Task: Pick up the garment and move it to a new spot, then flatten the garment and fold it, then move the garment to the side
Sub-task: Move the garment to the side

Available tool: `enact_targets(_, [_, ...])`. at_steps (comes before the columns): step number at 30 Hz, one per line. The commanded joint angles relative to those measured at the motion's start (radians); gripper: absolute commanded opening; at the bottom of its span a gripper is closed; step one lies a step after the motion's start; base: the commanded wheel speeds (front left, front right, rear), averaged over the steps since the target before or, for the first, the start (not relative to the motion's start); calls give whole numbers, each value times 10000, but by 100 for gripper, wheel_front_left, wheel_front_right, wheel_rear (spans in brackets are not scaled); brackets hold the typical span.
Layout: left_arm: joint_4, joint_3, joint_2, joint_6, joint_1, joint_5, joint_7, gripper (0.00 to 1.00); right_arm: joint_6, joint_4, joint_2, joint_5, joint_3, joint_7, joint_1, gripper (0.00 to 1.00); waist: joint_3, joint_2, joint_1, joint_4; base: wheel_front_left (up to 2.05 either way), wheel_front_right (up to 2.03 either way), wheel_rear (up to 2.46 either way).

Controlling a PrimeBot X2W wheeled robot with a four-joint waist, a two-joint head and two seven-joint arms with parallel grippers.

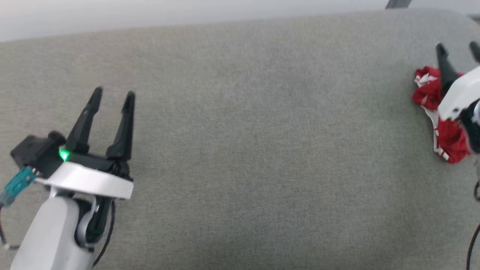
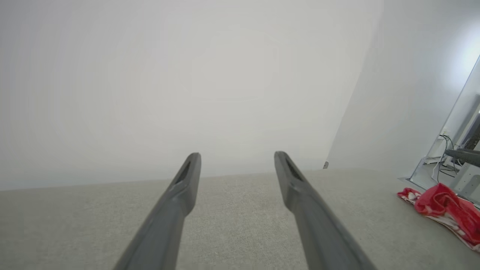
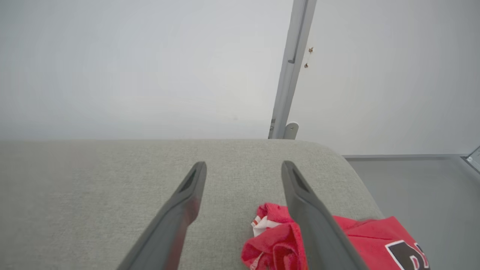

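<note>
Grey woven upholstery spreads beneath me, with a pale wall behind it. My left gripper hovers with its jaws spread wide and nothing between them; the garment lies well off to its right. My right gripper hangs over that crumpled red jersey, jaws equally wide, gripping nothing. The cloth sits under and beside its outer finger, near the cushion's rounded corner. That finger does not touch it.
</note>
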Motion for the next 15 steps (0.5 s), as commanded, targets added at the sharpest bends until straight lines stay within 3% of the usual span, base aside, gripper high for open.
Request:
enact_targets(1, [-80, 241, -10, -31, 395, 172, -16, 100, -8, -299, 88, 387, 138, -212, 492, 100, -354, 0, 0, 187, 0, 0, 0])
enact_targets(15, [-758, 2204, -468, -31, 3034, 1086, -16, 100, -8, -2595, 189, 939, 825, -1708, 3796, 100, -1630, 0, 0, 583, 0, 0, 0])
